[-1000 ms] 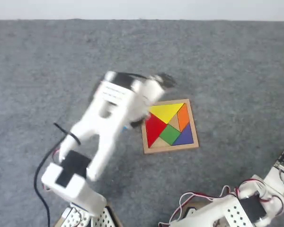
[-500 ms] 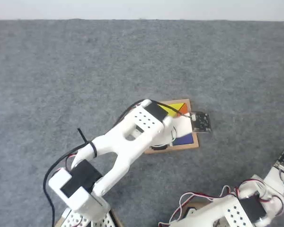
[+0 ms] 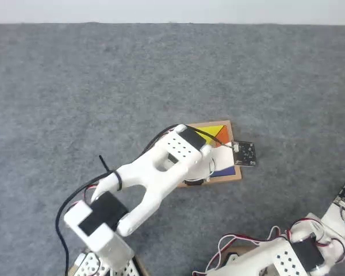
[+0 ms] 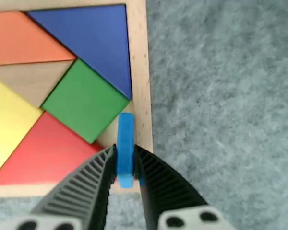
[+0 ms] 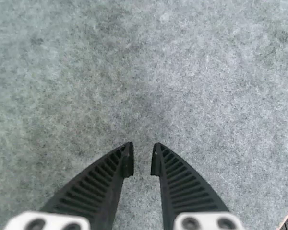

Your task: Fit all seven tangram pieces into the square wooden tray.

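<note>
Looks close to finished. Seated flat in the wooden tray: blue triangle, orange piece, green square, yellow piece, red triangle. Between orange and green sits a tan patch; cannot tell whether bare tray floor or an unpainted piece. Left to do: seat the light blue piece, and maybe fill that tan patch.

Left gripper clamped on the light blue piece, gripping it on edge, thin side up. Hangs over a small tan gap beside the green square and the red triangle, just inside the tray rim. Needs laying flat to drop in, judging by the narrow slot.

Right gripper low over the grey mat, jaws a little apart, holding nothing, well away from the tray.

Materials: tray in pale wood with a raised rim, faint speckled grain. Pieces painted, matte, straight-edged, packed edge to edge with tight seams. Mat fuzzy, felt-like, mottled grey. Gripper fingers black, ribbed on the inner faces.
</note>
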